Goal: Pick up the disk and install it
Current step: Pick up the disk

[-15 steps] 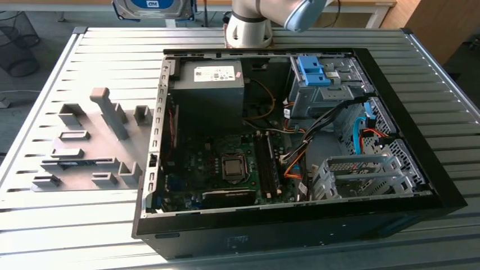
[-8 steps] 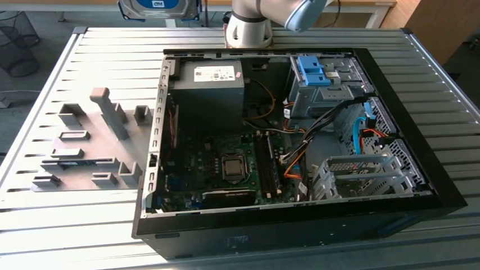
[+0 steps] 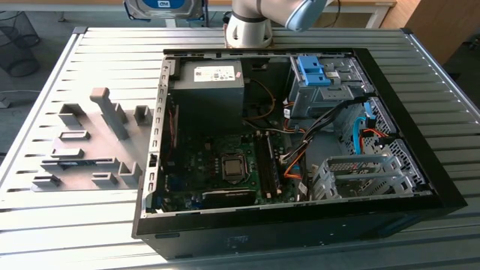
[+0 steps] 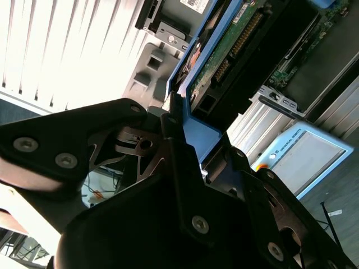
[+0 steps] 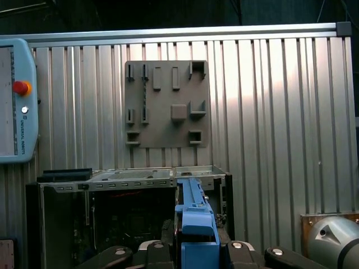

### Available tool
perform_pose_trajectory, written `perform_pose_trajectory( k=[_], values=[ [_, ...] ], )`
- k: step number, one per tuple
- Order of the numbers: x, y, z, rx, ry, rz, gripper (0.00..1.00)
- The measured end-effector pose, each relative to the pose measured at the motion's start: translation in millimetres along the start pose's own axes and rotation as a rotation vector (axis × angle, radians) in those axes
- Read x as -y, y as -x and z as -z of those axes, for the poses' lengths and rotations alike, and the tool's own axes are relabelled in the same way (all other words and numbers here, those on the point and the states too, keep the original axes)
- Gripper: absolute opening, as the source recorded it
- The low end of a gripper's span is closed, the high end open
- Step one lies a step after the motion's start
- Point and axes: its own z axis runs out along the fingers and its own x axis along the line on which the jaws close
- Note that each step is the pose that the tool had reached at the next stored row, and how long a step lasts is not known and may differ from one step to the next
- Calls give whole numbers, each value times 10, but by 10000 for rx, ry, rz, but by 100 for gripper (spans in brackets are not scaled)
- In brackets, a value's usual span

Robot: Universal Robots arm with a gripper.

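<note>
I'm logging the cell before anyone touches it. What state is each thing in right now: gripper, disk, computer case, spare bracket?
gripper: jaws shut on the disk's blue frame.
disk: lifted, clamped by its frame, outside the case, not yet installed.
computer case: lying on its side, side panel off, inside exposed.
blue bracket: sitting at the metal bay inside the case.

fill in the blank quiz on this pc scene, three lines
1. The gripper is shut on the disk's ___ plastic bracket.
2. In the exterior view, the grey fixture plate lies to the ___ of the computer case.
3. The round button on the teach pendant is ___.
Missing words: blue; left; red.
</note>
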Motion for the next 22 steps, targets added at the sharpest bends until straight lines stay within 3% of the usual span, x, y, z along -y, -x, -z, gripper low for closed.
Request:
perform_pose_trajectory(
  k=[18, 22],
  values=[
    [215, 11, 3, 0, 0, 1, 36],
    [263, -45, 5, -1, 1, 0, 36]
  ],
)
